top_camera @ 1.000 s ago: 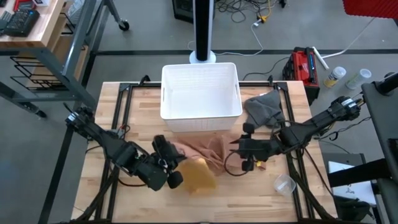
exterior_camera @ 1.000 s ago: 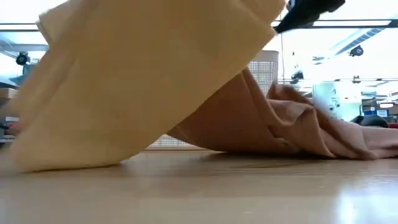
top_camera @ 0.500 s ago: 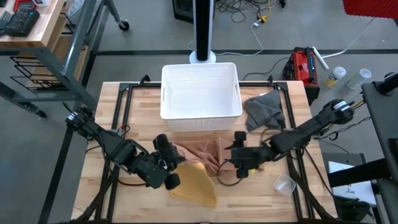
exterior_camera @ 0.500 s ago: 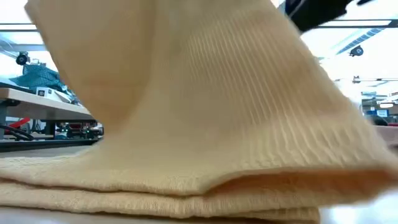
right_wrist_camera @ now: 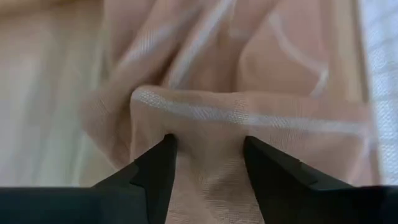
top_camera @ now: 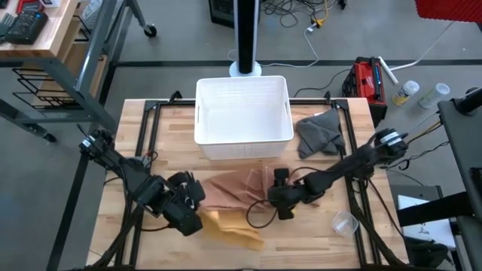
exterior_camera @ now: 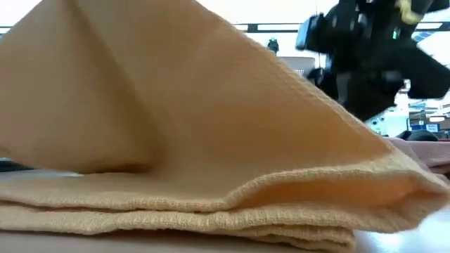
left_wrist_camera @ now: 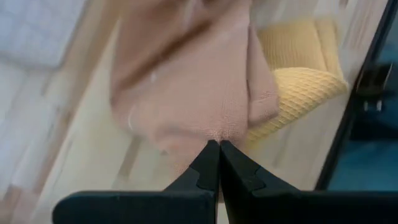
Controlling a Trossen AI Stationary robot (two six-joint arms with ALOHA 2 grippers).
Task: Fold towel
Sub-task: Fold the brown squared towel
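A pink towel [top_camera: 237, 188] lies at the table's center, just below a white basket [top_camera: 242, 113]. The left gripper [left_wrist_camera: 214, 149] pinches its 9 o'clock edge closed, beside a yellow cloth [top_camera: 230, 224]. The right gripper [right_wrist_camera: 205, 146], at 3 o'clock, has parted fingers bunching a fold.

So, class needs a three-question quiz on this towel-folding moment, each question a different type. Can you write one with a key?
1. True or false: the left pincer is shut on the pink towel.
2. Multiple choice: the grey cloth lies A) inside the white basket; B) on the table beside the basket, on the right arm's side; C) under the yellow towel.
3. Fill the gap: the right pincer has a fold of the ____ towel between its open fingers.

Key: 1 true; 2 B; 3 pink.
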